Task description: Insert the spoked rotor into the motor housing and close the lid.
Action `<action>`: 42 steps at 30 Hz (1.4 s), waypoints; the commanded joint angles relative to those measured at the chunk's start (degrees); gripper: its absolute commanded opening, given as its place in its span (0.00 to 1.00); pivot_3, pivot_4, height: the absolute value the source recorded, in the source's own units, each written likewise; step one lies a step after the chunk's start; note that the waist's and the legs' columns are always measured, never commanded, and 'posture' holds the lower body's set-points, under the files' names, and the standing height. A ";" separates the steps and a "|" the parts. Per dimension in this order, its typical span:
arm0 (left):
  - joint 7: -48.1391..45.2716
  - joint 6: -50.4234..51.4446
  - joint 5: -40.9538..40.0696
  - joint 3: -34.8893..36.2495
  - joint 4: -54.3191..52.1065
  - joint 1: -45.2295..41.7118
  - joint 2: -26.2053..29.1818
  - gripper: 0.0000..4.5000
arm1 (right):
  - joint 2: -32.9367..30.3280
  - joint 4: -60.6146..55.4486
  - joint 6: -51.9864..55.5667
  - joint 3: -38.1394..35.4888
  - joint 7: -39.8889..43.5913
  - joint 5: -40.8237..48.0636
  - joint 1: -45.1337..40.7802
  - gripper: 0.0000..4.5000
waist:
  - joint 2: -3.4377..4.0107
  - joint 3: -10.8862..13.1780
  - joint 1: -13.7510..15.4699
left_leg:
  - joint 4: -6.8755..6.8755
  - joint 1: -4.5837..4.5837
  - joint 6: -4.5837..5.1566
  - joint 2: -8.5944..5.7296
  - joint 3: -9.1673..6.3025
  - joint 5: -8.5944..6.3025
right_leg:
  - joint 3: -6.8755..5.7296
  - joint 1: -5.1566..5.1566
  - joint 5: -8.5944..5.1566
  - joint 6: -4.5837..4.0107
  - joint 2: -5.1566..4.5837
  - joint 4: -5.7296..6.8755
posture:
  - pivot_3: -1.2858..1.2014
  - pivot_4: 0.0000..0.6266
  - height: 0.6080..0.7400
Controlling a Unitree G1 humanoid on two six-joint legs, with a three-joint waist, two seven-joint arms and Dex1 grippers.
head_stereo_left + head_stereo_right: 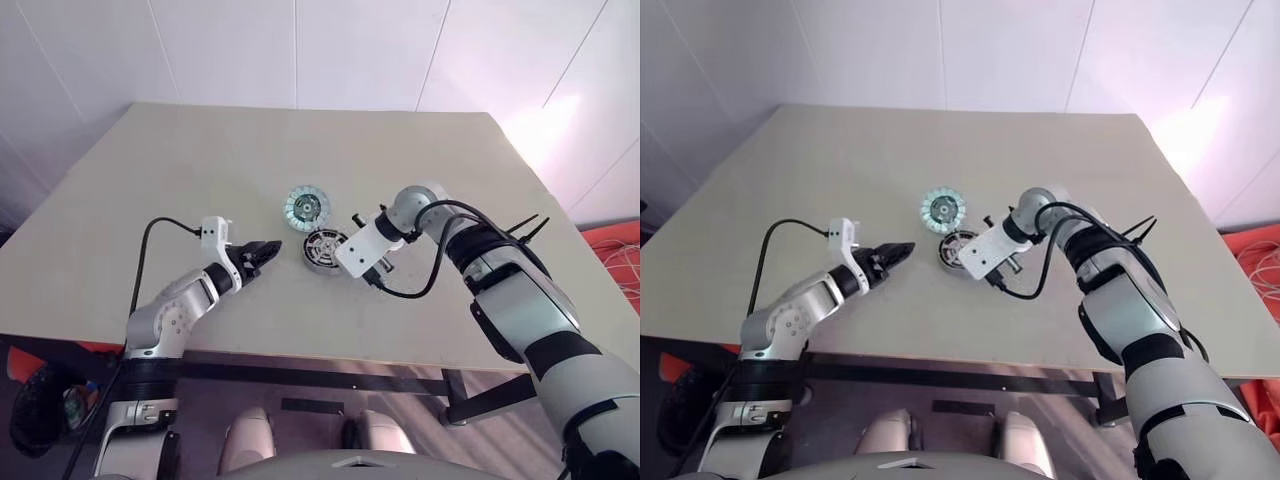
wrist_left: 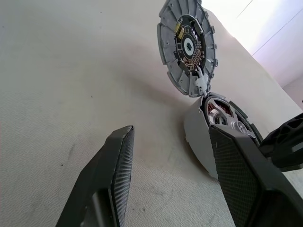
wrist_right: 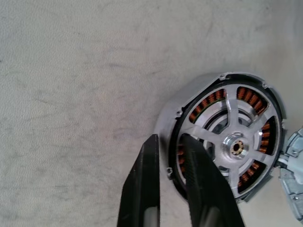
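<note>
The motor housing [image 1: 322,248], a squat round ring with copper windings inside, sits at the table's middle. The spoked rotor [image 3: 234,144] lies inside it, its silver spokes over the windings. The lid [image 1: 305,206], a silvery segmented disc, stands tilted up just beyond the housing and touches its far edge. My right gripper [image 3: 169,137] points steeply down at the housing's near-right side. Its fingers are nearly together, with the housing's rim [image 3: 171,156] between the tips. My left gripper [image 1: 268,247] hovers left of the housing, aimed at it, open with nothing between its fingers [image 2: 118,161].
A black cable [image 1: 420,290] loops from my right wrist over the table in front of the housing. The table's front edge [image 1: 300,355] runs close below both hands. Orange material [image 1: 615,240] lies on the floor to the right.
</note>
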 commanded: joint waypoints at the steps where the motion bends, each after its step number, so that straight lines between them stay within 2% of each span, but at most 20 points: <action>1: 0.03 -1.18 -0.16 0.47 -2.18 -0.34 -0.14 0.59 | -0.05 0.77 -0.21 0.80 -0.10 -1.21 -0.53 0.02 | -0.02 -0.01 -0.25 | 0.00 0.02 -0.01 0.01 0.00 0.00 | 0.00 0.02 0.00 0.00 0.00 0.01 | 0.52 0.00 1.00; 15: 0.15 -1.38 0.04 0.47 -1.95 -0.37 -0.85 0.59 | -0.28 0.41 -0.37 -0.16 -0.41 -0.53 -1.03 0.02 | -0.01 -0.01 -0.41 | 0.00 0.09 -0.07 0.01 -0.02 0.05 | 0.00 0.05 0.02 -0.03 0.00 0.07 | 0.52 0.00 1.00; 21: 0.52 -1.53 0.08 0.45 -2.16 0.08 -1.41 0.59 | -2.15 -5.17 5.33 -2.66 8.20 5.98 2.57 0.02 | -0.01 0.00 -0.16 | 0.00 -0.01 -0.02 0.00 -0.02 0.04 | -0.02 0.03 0.02 -0.03 0.00 0.01 | 0.52 0.00 1.00; 24: 0.83 -1.70 -0.04 0.54 -2.22 0.73 -1.97 0.59 | -5.16 -10.58 12.18 -3.62 12.68 8.04 5.15 0.02 | -0.01 0.00 0.25 | 0.00 -0.08 0.25 -0.02 -0.02 0.08 | -0.03 0.01 0.02 -0.03 -0.01 -0.06 | 0.52 0.00 1.00; 28: 1.29 -1.75 -0.11 0.42 -2.62 1.40 -2.78 0.59 | -7.38 -16.22 21.09 -4.17 12.33 8.05 6.88 0.02 | -0.01 0.00 1.19 | 0.00 -0.09 0.28 -0.02 -0.01 0.07 | -0.03 0.01 0.02 -0.03 -0.01 -0.09 | 0.52 0.00 1.00; 32: 1.88 -1.77 -0.23 0.32 -3.22 2.12 -3.76 0.59 | -7.92 -20.07 30.61 -4.58 9.03 6.73 7.88 0.02 | -0.01 0.00 1.45 | 0.00 -0.02 0.06 -0.02 -0.02 0.04 | -0.03 0.04 0.02 -0.03 -0.02 -0.03 | 0.52 0.00 1.00; 42: 2.81 -2.18 -0.27 0.60 -4.67 4.02 -5.16 0.59 | -6.96 -34.70 60.79 -3.79 11.98 8.72 13.10 0.02 | -0.01 -0.01 2.60 | -0.01 0.16 0.00 -0.03 -0.08 0.10 | -0.03 0.23 0.03 -0.02 -0.01 -0.03 | 0.52 0.00 1.00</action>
